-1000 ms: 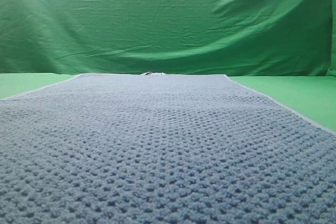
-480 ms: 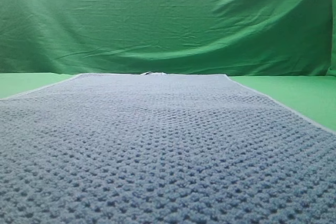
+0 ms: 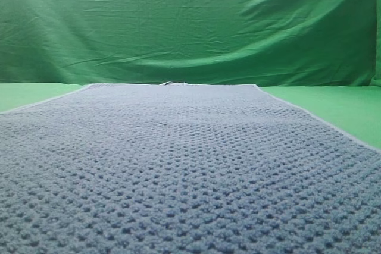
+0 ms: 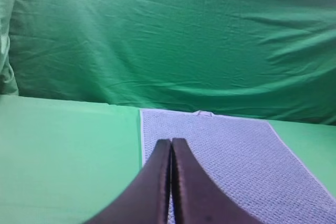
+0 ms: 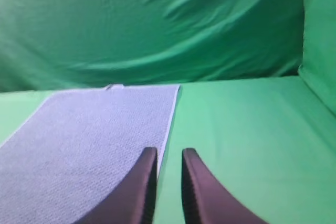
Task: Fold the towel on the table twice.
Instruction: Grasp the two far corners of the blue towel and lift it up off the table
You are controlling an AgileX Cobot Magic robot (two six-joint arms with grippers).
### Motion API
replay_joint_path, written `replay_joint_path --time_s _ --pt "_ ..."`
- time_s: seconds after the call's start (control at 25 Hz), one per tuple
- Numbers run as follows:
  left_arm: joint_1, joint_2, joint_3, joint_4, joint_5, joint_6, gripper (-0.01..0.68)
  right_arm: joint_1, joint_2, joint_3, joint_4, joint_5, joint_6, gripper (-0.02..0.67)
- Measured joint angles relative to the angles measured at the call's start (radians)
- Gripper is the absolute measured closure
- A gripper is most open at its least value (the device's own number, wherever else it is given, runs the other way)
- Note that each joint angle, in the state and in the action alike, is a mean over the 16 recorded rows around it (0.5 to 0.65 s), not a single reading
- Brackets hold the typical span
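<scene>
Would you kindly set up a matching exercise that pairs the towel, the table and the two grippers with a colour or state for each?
Things:
1. towel
2. table
3. left gripper
4. right gripper

Colour or state:
A. fingers pressed together, shut on nothing
B. blue-grey, lying flat and unfolded
C. smooth plain green
D. fingers slightly apart, nothing between them

Pairs: 1-B, 2-C, 3-A, 4-D
</scene>
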Motion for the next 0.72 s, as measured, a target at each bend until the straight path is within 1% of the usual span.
replay_joint_path --time_s 0.4,0.56,0.72 --pt "0.000 0.152 -0.157 -0.020 0.124 0.001 0.673 0.000 0.251 -0.169 0.004 0.150 -0.065 0.548" --pt "-0.001 0.242 -0.234 -0.006 0.205 0.001 0.673 0.000 0.332 -0.239 0.001 0.208 -0.083 0.548" --pt "-0.009 0.367 -0.321 0.019 0.303 0.001 0.673 0.001 0.433 -0.327 -0.011 0.279 -0.101 0.571"
